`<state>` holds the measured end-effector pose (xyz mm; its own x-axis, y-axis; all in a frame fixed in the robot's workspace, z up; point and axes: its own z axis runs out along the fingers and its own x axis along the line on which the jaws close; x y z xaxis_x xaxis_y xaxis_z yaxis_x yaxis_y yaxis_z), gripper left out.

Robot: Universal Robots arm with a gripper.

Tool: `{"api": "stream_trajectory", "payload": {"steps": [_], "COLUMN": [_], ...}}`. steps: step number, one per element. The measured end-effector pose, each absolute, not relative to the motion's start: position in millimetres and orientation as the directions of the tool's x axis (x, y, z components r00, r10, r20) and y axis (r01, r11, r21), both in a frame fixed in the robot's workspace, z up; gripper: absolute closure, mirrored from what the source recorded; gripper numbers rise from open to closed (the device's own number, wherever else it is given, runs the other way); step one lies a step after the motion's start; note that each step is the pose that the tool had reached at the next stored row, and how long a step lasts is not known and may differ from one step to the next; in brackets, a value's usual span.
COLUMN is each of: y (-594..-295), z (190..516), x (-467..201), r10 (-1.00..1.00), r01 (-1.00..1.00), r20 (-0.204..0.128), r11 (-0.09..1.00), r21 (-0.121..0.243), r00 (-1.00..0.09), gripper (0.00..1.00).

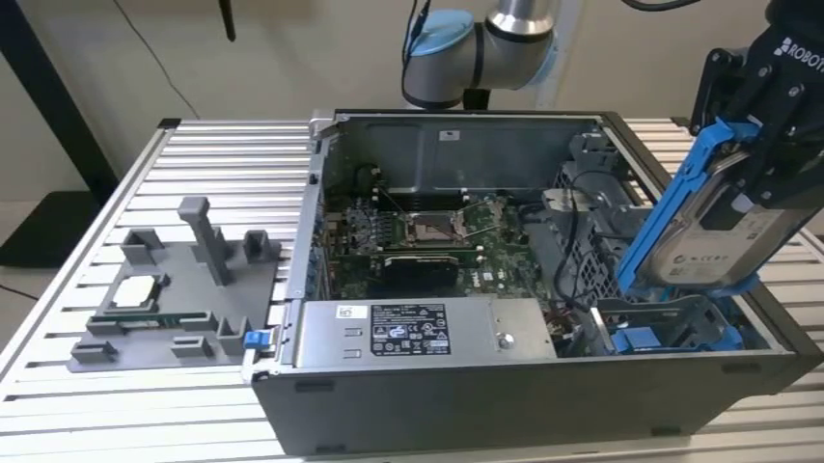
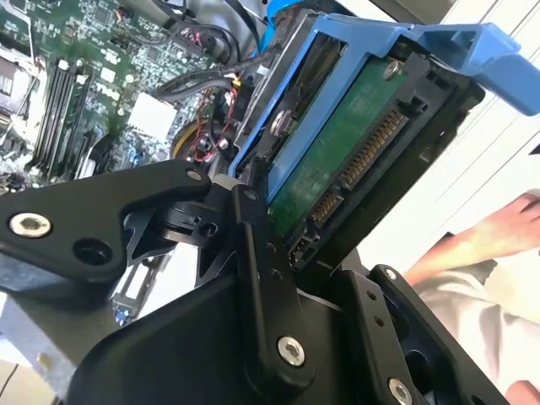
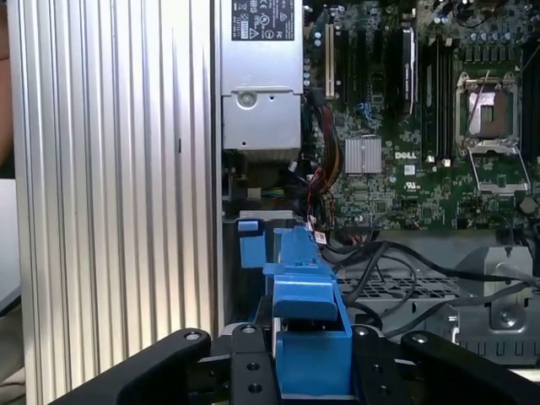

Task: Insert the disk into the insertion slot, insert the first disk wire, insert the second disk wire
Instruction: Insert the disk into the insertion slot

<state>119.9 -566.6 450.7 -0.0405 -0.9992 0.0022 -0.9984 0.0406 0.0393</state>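
My gripper (image 1: 762,188) is clamped on the disk (image 1: 715,246). Its fingers (image 3: 249,371) press on either side of the blue carrier frame, so they are only as far apart as the frame between them. I hold the disk steeply tilted, almost on end, at the exterior view's right side of the open computer case (image 1: 515,410). The label side faces outward, and in the second wrist view the green circuit side and its connector edge face my camera. The disk's lower end hangs right over the insertion slot (image 1: 670,328), the grey metal bay with blue tabs. It looks just short of the bay's edge, though I cannot tell whether it touches. Black cables (image 3: 384,270) lie loose next to the bay. The motherboard (image 1: 425,231) sits in the middle of the case, and the silver box (image 1: 412,333) lies along the case's near wall.
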Motion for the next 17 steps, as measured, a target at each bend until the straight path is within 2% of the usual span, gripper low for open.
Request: {"api": "stream_trajectory", "payload": {"steps": [17], "y": [-567.1], "z": [431.7], "x": [122.5], "r10": [-1.000], "r01": [-0.999], "r20": [0.002], "r11": [0.021], "r21": [0.039], "r00": [-0.021], "gripper": [1.00]}}
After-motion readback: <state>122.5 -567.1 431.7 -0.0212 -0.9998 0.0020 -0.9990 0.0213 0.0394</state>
